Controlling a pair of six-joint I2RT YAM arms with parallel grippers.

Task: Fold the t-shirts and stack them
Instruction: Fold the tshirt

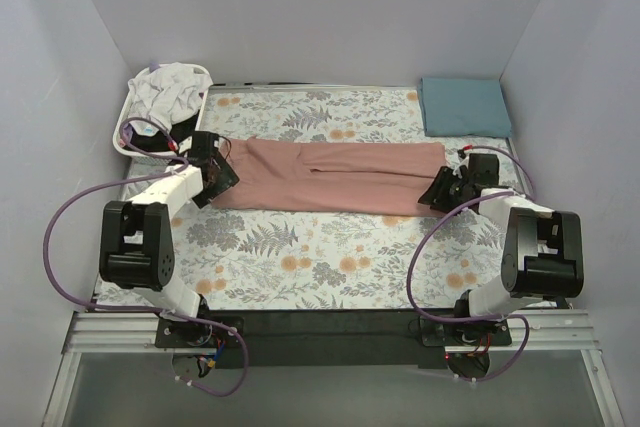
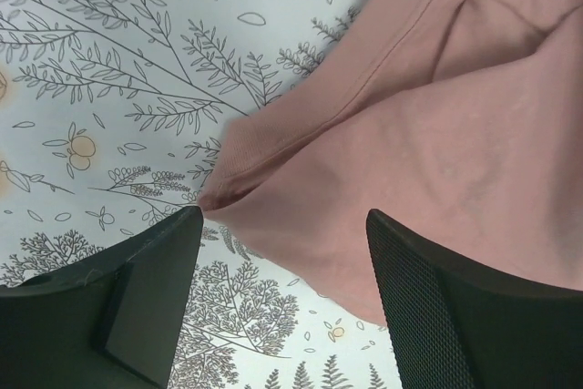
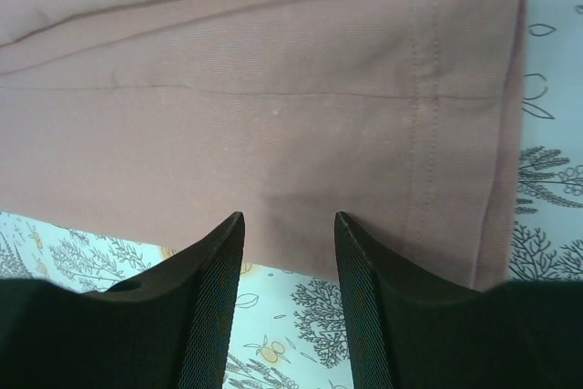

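A dusty-pink t-shirt point(image 1: 335, 175) lies folded into a long strip across the middle of the floral cloth. My left gripper point(image 1: 222, 169) is open at its left end; the left wrist view shows the pink corner point(image 2: 437, 134) between and beyond the open fingers point(image 2: 428, 298), not gripped. My right gripper point(image 1: 437, 190) is open at the right end, by the hem point(image 3: 273, 107), with the cloth edge just beyond the fingertips point(image 3: 232, 234). A folded teal-blue t-shirt point(image 1: 463, 106) lies at the back right. White t-shirts point(image 1: 168, 88) are piled in the basket.
A white slatted basket point(image 1: 130, 132) stands at the back left, close behind my left gripper. The grey-and-orange floral cloth point(image 1: 320, 257) covers the table. Grey walls close in the left, back and right sides.
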